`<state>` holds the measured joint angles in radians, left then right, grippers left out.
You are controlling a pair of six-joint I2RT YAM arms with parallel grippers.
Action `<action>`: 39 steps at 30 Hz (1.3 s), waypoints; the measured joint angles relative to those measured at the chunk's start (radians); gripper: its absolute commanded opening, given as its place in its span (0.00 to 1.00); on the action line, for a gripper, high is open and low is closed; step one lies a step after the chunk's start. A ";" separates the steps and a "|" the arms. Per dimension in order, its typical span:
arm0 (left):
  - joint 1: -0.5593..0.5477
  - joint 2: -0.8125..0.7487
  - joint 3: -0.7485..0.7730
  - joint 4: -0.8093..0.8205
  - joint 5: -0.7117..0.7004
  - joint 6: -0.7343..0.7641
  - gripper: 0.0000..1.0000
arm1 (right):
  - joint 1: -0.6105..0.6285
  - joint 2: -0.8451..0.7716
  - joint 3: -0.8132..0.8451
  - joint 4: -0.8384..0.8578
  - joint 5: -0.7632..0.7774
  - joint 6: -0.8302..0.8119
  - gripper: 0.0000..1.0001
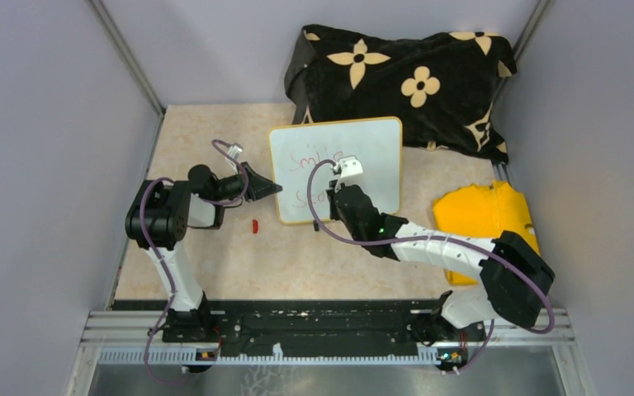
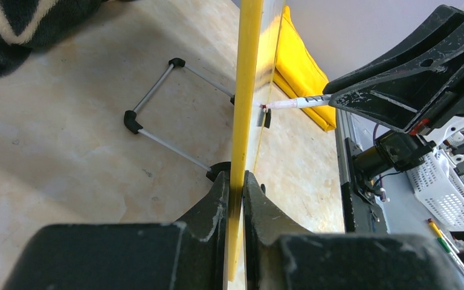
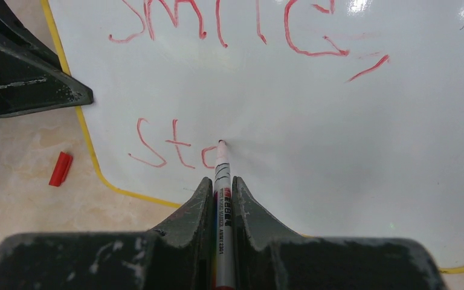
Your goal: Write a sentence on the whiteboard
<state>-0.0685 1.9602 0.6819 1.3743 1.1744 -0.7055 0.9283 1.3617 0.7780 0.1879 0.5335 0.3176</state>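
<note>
The whiteboard stands tilted at mid-table, white with a thin yellow frame. Red lettering of the sentence reads "Smile," on the upper line; below it are "St" and part of a further letter. My left gripper is shut on the board's left edge, its jaws pinching the yellow frame. My right gripper is shut on a white marker. The marker's red tip touches the board just right of the lower letters. In the left wrist view the marker meets the board edge-on.
A red marker cap lies on the table left of the board. A black cloth with cream flowers is heaped behind the board. A yellow cloth lies to the right. The board's wire stand rests behind it.
</note>
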 measured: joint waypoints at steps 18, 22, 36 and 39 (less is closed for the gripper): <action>0.000 0.000 0.000 -0.006 0.000 0.000 0.04 | -0.002 0.000 -0.012 0.007 -0.002 0.009 0.00; 0.000 0.000 0.001 -0.007 0.000 0.000 0.04 | -0.002 -0.012 -0.041 0.006 -0.014 0.026 0.00; 0.000 0.000 0.001 -0.007 0.002 0.001 0.05 | -0.011 -0.086 -0.077 -0.018 -0.017 0.043 0.00; 0.000 0.000 0.001 -0.007 0.002 0.001 0.04 | -0.011 -0.093 -0.074 -0.017 -0.016 0.042 0.00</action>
<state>-0.0685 1.9602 0.6827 1.3670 1.1763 -0.7048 0.9176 1.2690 0.7036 0.1707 0.5171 0.3599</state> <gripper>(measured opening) 0.136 0.111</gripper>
